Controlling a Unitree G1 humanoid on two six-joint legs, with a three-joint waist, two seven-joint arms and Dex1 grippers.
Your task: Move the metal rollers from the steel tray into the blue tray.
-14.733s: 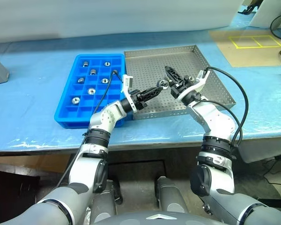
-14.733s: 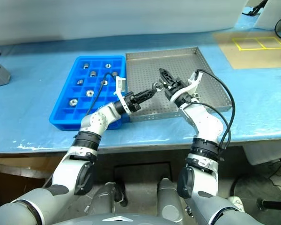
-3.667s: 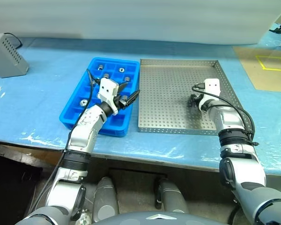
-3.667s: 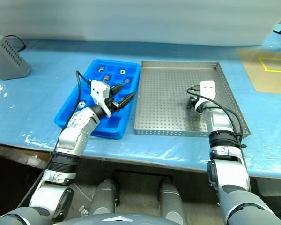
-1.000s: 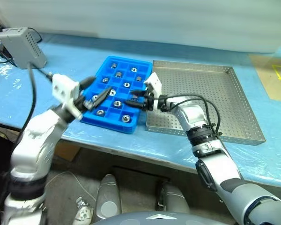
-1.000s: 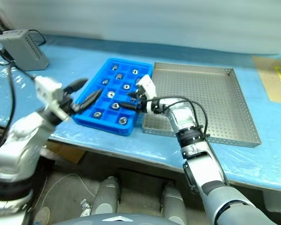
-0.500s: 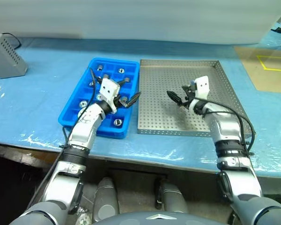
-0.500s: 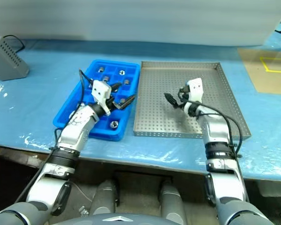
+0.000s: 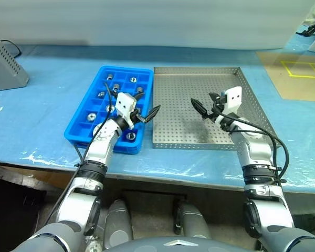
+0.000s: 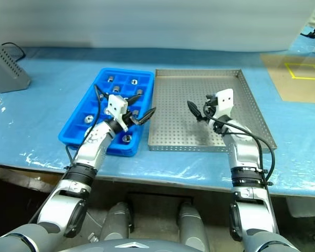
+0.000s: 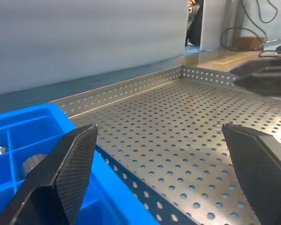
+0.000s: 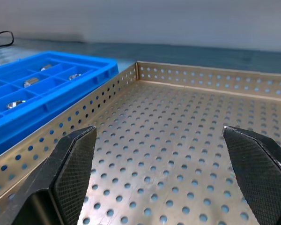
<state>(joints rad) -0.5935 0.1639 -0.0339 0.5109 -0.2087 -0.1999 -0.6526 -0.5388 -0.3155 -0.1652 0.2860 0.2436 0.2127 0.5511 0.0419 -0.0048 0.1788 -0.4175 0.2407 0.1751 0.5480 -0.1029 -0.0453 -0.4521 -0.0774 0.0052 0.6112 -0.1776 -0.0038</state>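
I see the blue tray (image 9: 109, 107) and the steel tray (image 9: 173, 134) sitting side by side on the blue-covered counter (image 9: 37, 113), their long sides touching or nearly so; the blue one lies on the robot's left. The steel tray's perforated floor looks bare in the head views and in both wrist views. The metal rollers (image 9: 131, 136) are in the blue tray's square compartments, one per cell, spread along its length from the far end to the near right corner. From here I cannot count them with certainty, since my left arm covers part of the grid.

My left gripper (image 9: 145, 114) hangs over the right edge of the blue tray about midway along its length, pointing across toward the steel tray. Its jaws are spread wide and hold nothing. The left wrist view looks over the blue rim onto the steel floor.

My right gripper (image 9: 206, 105) hovers above the steel tray, right of its middle, pointing toward the blue tray. It is also spread wide and empty.

A grey box (image 9: 4, 65) with a cable sits at the counter's far left edge.
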